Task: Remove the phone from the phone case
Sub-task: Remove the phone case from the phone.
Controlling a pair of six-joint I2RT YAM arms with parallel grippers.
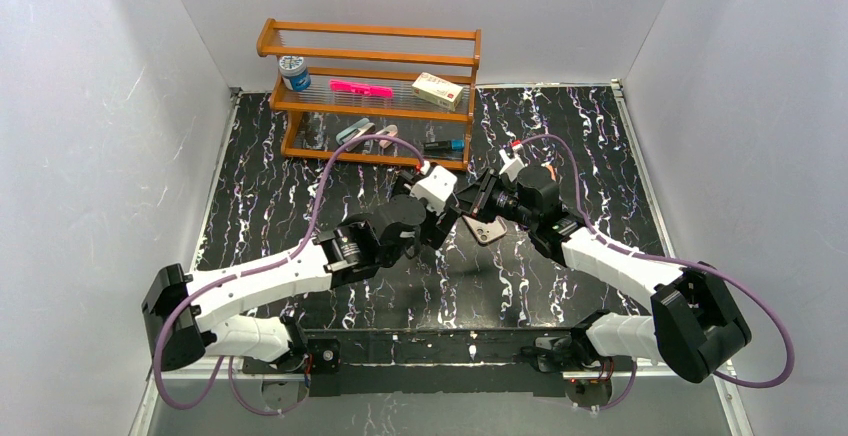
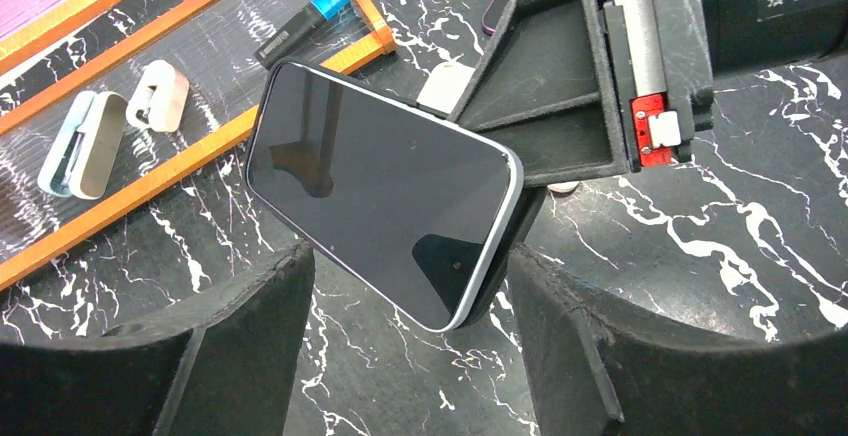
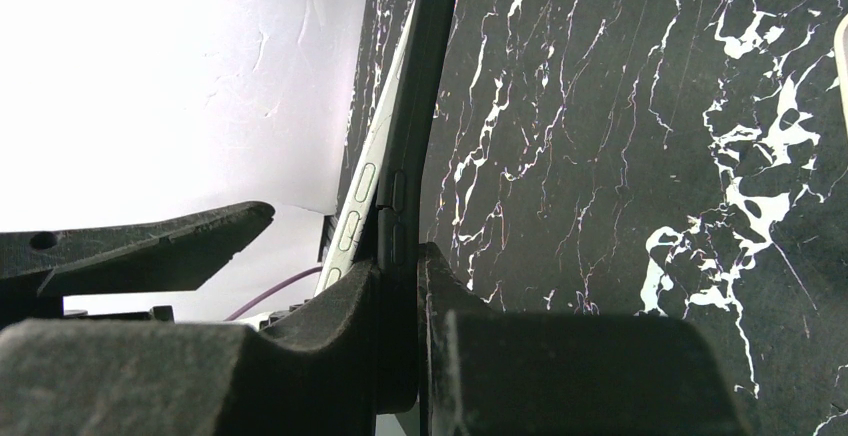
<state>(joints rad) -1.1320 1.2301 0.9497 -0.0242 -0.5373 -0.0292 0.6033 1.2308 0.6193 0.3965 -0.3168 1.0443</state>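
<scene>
Both arms meet just in front of the orange wooden rack [image 1: 370, 91], above the black, white-veined surface [image 1: 600, 156]. The dark-screened, silver-edged phone [image 2: 380, 186] is held clear of that surface, tilted, one end toward the rack, and it is already partly out of the black phone case [image 3: 398, 206]. The right hand [image 3: 398, 261] is clamped across the thickness of one end. In the right wrist view the silver edge with its buttons stands clear of the dark case wall. The left hand [image 2: 410, 266] is spread wide, its two fingers flanking the phone's corner farthest from the rack, and contact on either side cannot be confirmed. The step in hand is judged to be the separating grasp. To do it well, the left hand should probably close on the exposed silver rim only, not on the case lip, while the right hand keeps hold of the case. A peel begun at this free corner is likely to release the phone more readily than a straight pull. Too shallow a bite risks slipping off the smooth rim, and too hard a pull could drag the case out of the right hand.
</scene>
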